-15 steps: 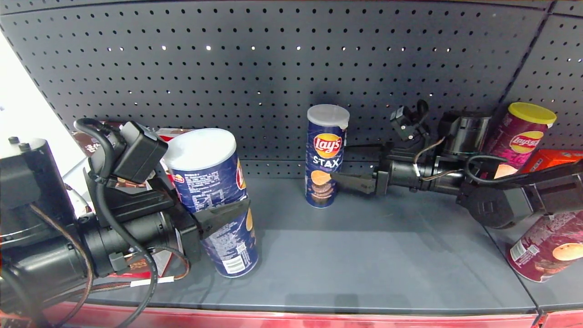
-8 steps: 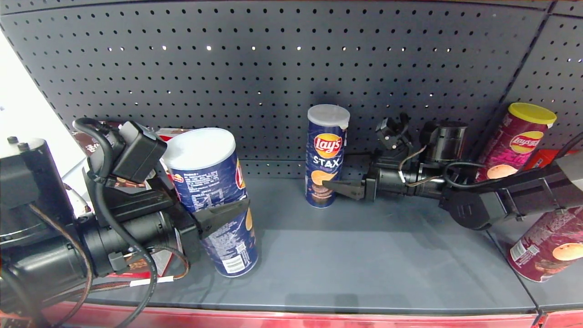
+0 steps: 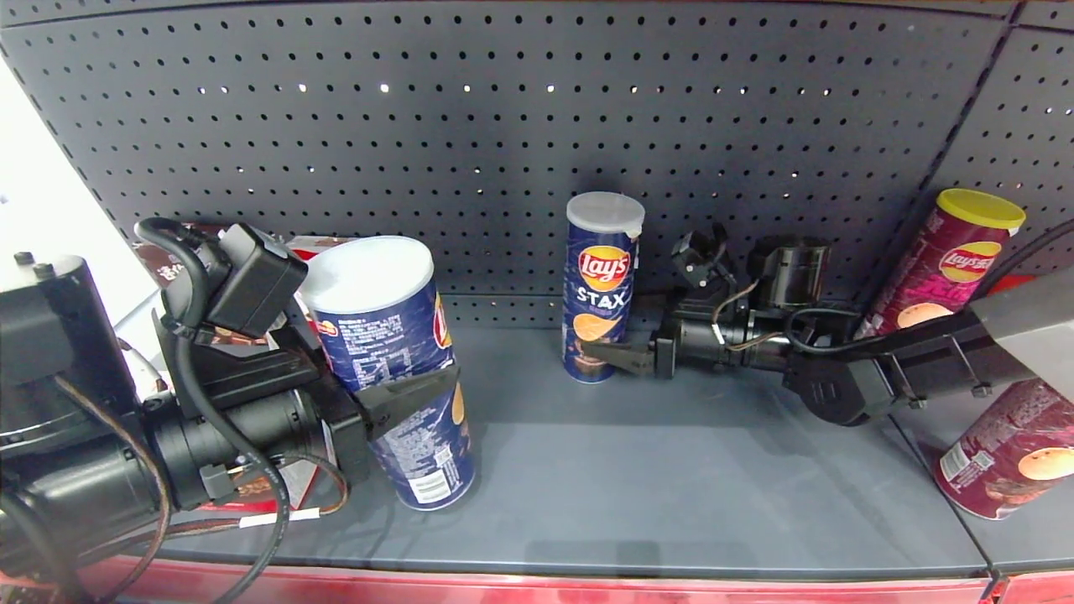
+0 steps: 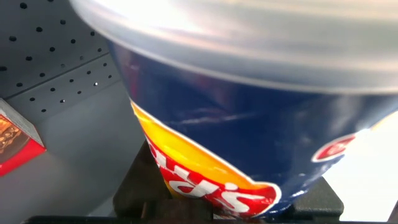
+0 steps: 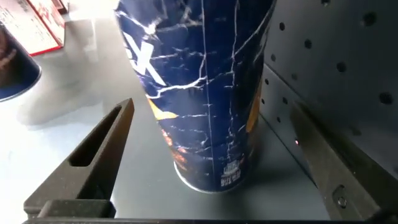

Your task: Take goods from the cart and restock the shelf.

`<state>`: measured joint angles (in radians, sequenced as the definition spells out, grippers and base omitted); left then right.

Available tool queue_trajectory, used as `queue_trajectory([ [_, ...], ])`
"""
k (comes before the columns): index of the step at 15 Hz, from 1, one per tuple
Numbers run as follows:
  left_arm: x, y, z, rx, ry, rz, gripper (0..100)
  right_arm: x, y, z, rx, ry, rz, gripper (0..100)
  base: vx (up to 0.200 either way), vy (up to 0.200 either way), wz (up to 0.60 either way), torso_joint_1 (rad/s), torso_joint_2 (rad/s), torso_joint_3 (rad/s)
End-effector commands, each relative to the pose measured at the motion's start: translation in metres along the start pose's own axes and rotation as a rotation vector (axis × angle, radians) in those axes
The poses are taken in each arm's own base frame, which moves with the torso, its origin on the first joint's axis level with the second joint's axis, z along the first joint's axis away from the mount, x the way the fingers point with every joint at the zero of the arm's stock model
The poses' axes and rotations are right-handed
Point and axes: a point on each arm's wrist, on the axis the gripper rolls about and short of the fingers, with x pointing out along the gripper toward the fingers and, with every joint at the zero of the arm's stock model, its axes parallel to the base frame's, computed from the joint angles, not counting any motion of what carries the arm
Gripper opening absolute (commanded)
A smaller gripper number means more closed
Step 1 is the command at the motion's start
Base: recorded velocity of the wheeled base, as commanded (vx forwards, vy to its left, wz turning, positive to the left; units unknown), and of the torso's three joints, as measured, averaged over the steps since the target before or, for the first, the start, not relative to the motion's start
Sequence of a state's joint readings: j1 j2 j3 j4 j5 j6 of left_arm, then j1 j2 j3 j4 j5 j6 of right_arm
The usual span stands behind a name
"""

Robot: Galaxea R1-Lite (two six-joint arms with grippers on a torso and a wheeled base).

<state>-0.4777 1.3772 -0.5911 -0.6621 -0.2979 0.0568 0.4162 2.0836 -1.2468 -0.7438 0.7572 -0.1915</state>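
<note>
My left gripper point(image 3: 411, 373) is shut on a blue chip can point(image 3: 386, 352) with a white lid, held tilted at the shelf's left front. The left wrist view shows this blue chip can point(image 4: 249, 124) close up above the left gripper point(image 4: 230, 205). A second blue can point(image 3: 600, 285) stands upright near the pegboard. My right gripper point(image 3: 617, 335) is open around its lower part, one finger in front and one behind. In the right wrist view the second blue can point(image 5: 205, 93) stands between the right gripper's point(image 5: 211, 168) fingers point(image 5: 93, 162), with a gap on each side.
The grey shelf point(image 3: 671, 486) has a pegboard back wall point(image 3: 503, 126) and a red front edge point(image 3: 537, 587). A magenta can with a yellow lid point(image 3: 956, 252) stands at the right, another magenta can point(image 3: 1007, 457) is nearer the front. Red boxes point(image 3: 294, 247) sit behind the left arm.
My right arm has moved left along the shelf, bringing its open fingers around the standing blue can. The left arm and its can have stayed put.
</note>
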Motion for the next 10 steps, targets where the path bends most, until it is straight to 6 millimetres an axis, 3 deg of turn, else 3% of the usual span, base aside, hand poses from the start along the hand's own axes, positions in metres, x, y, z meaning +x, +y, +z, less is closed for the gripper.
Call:
queue_trajectory([
  [1, 0.0, 0.0, -0.001, -0.001, 0.003, 0.001, 0, 0.006, -0.002, -0.006, 0.005, 0.005, 0.006, 100, 0.0, 0.0, 0.0, 0.0, 0.0, 0.0],
  [7, -0.001, -0.001, -0.005, -0.002, 0.005, 0.001, 0, 0.017, -0.005, -0.013, 0.003, 0.002, 0.019, 100, 0.0, 0.0, 0.0, 0.0, 0.0, 0.0],
  [8, -0.002, -0.001, -0.005, -0.001, 0.003, 0.001, 0, 0.019, -0.005, -0.012, -0.008, -0.01, 0.02, 0, 0.0, 0.0, 0.0, 0.0, 0.0, 0.0],
  [10, -0.001, -0.001, -0.004, 0.0, 0.0, 0.001, 0, 0.021, -0.001, -0.012, -0.007, -0.009, 0.028, 0, 0.0, 0.0, 0.0, 0.0, 0.0, 0.0],
])
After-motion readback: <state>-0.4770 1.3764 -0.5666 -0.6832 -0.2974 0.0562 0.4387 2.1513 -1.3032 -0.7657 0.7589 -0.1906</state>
